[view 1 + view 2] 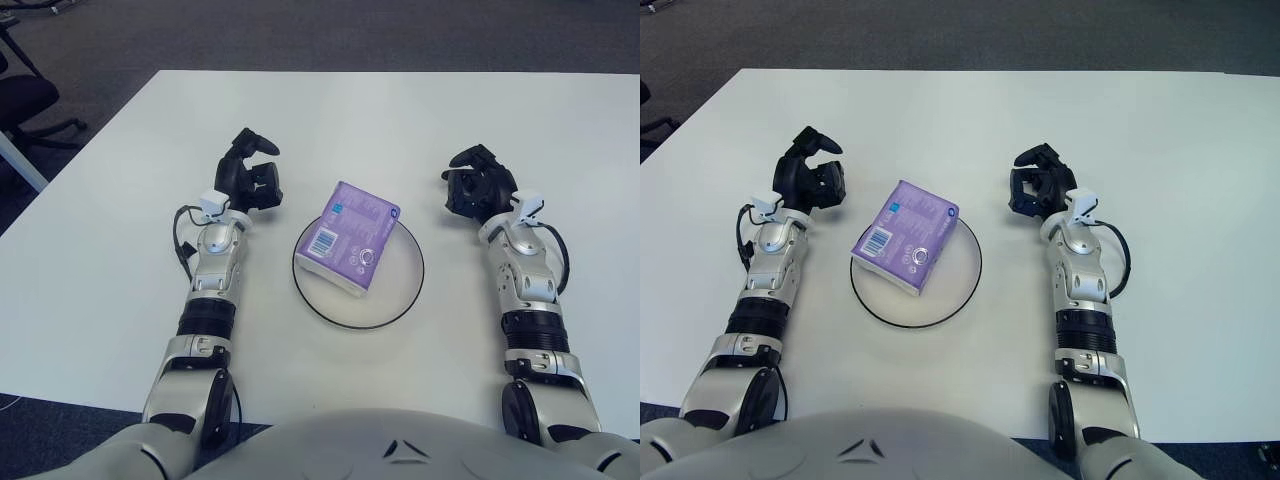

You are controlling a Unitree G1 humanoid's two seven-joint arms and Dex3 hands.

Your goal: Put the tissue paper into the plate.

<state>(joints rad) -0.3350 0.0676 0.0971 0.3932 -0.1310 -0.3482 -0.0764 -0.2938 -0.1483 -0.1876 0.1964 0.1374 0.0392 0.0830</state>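
Tissue paper (352, 236): purple soft pack, barcode label toward its near-left corner. Lying in the plate (400, 300), set toward the plate's far-left side; far corner overhanging the rim there. Clear of both sets of fingers, midway between them.

Plate: white, dark-rimmed, round. Standing on the white table (120, 260), between the two hands, touched by neither.

Left hand (248, 178): showing just left of the pack's far edge, apart from it. Fingers (256, 143) loosely curled, nothing between them.

Right hand (477, 186): showing to the right of the plate's far-right rim, apart from it. Fingers (466, 158) curled inward, nothing held. Contact with the table not determinable for either hand.

Task status, judged from present layout: pack resting within the plate, placement apparently complete.

Risks noted:
- Overhang at the far-left rim; a brush from the left fingers, nearest to that corner, likely to tip or slide the pack off the plate.
- Plate light and unrestrained; a sideways nudge from the right fingers on the rim likely to shift plate and pack together.
- Soft wrapper; any renewed pinch likely to drag the pack outward rather than seat it.
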